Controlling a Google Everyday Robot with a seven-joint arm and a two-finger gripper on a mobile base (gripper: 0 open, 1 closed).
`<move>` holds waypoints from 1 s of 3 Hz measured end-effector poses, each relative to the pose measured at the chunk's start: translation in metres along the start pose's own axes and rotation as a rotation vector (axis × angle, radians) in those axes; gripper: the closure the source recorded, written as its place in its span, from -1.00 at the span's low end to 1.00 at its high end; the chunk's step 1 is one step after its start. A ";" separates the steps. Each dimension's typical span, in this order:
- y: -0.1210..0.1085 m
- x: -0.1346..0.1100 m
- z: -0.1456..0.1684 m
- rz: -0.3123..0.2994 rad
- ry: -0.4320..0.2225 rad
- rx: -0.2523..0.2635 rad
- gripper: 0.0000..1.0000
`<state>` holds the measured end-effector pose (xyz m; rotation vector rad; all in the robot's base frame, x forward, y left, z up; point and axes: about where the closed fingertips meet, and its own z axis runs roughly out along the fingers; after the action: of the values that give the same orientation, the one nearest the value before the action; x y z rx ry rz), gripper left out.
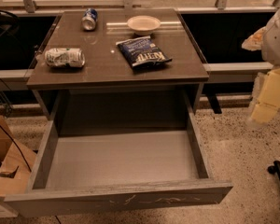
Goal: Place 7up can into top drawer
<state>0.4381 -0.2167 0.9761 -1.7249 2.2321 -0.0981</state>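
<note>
The 7up can (pixel 64 57), silvery-white with green print, lies on its side near the left edge of the brown tabletop (pixel 102 69). The top drawer (pixel 121 160) is pulled wide open below the tabletop; its flat grey bottom holds nothing, and its scratched front panel (pixel 121 199) faces me. My gripper (pixel 267 101) hangs at the far right of the view, beside the table and over the floor, well away from the can and the drawer. It holds nothing that I can see.
A blue can with a silver top (pixel 89 18) lies at the back left of the tabletop. A white bowl (pixel 143 24) stands at the back centre, and a dark blue chip bag (pixel 142 52) lies in the middle. Cardboard boxes (pixel 9 167) sit on the floor at the left.
</note>
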 end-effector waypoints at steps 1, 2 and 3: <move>0.000 0.000 0.000 0.000 0.000 0.000 -1.00; -0.007 -0.032 0.014 -0.062 -0.039 -0.009 -1.00; -0.019 -0.074 0.033 -0.112 -0.101 -0.016 -1.00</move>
<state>0.4821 -0.1466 0.9649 -1.8208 2.0705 -0.0188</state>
